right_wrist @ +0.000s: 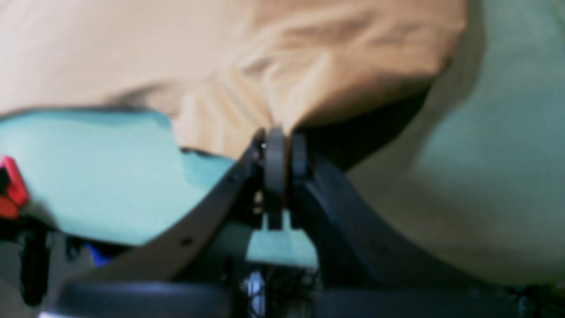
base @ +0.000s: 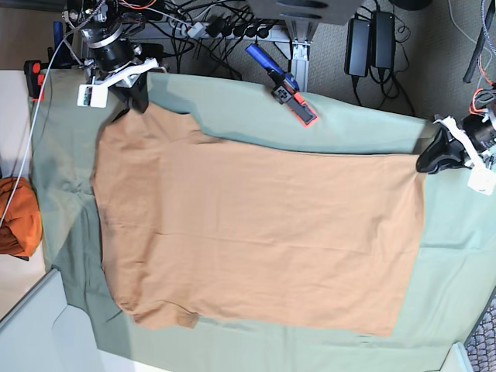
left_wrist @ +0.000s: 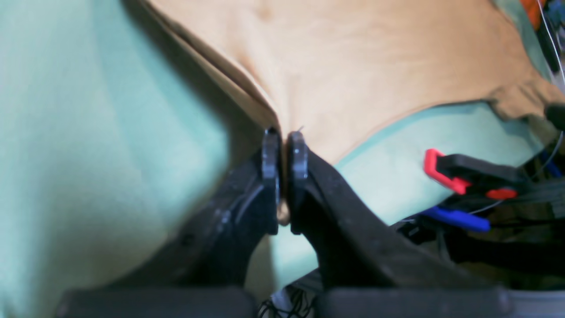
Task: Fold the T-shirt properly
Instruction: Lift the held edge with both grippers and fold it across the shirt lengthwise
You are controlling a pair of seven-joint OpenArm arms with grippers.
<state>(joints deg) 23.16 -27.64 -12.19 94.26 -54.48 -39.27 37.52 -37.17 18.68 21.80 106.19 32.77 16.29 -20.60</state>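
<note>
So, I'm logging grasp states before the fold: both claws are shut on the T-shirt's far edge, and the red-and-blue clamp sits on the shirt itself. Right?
Not quite. The clamp sits on the pale green sheet beyond the T-shirt, not on the shirt; the base view shows it. The rest holds: the left claw and the right claw are each shut on the shirt's far edge.

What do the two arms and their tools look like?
Both tools, left and right, have black curved fingers ending in narrow tips. In the base view, each arm has white parts near the wrist; thin cables run by the right arm.
</note>
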